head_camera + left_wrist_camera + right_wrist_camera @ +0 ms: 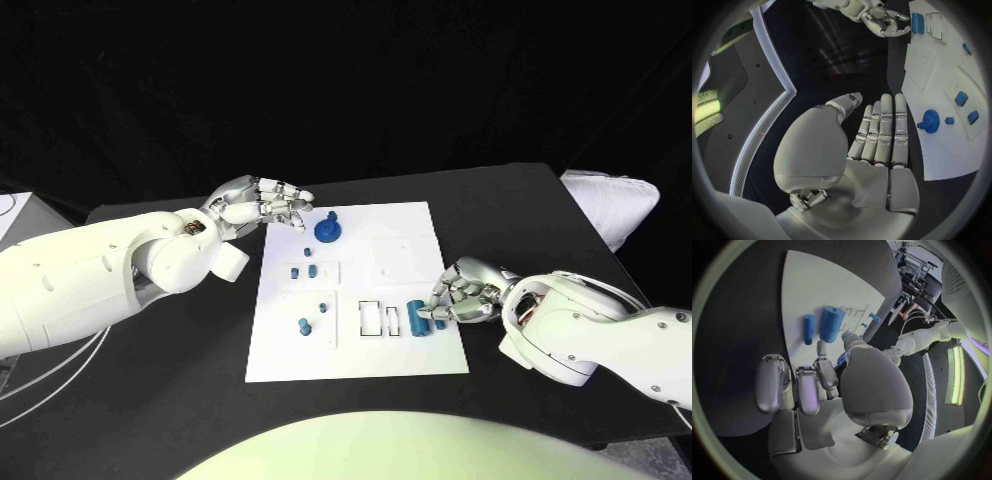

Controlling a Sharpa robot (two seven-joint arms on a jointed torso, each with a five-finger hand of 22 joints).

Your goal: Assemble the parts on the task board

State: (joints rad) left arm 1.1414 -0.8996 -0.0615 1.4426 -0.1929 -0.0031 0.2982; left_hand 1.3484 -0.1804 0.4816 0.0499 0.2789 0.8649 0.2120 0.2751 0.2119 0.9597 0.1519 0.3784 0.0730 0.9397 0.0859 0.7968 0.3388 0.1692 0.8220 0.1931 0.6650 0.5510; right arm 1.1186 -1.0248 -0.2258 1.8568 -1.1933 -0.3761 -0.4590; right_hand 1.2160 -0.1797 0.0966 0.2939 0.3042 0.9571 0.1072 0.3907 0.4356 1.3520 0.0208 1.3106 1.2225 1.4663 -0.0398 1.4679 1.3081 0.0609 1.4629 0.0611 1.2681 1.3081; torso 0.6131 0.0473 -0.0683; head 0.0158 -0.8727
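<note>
Head view: the white task board (411, 225) is seen mid-desk (173, 400), w/ blue parts spread over it. A round knobbed part (329, 230) stands near the far edge, two small pegs (302, 270) sit in the left column, another small part (304, 325) lies lower down. Near the board's right edge, by a row of outlined slots (381, 320), a larger blue cylinder (417, 318) is seen just beside the right robot hand (459, 295). That robot hand is curled in over the board edge; in the right wrist view something blue shows between thumb and finger (821, 367), but whether a part is actually pinched can't be told. The left robot hand (267, 200) is held at the far-left corner of the board, fingers partly curled and holding nothing, as the left wrist view confirms (879, 135). Progress, as judged: early to mid; some parts appear seated, but the slots look unfilled and the cylinder and a slim blue part (808, 329) beside it seem not yet placed. Room: open desk is left on both sides of the board and in front of it; the right robot hand works close to the board's right edge, so a part could be nudged off the plate there. The left side is less crowded.
</note>
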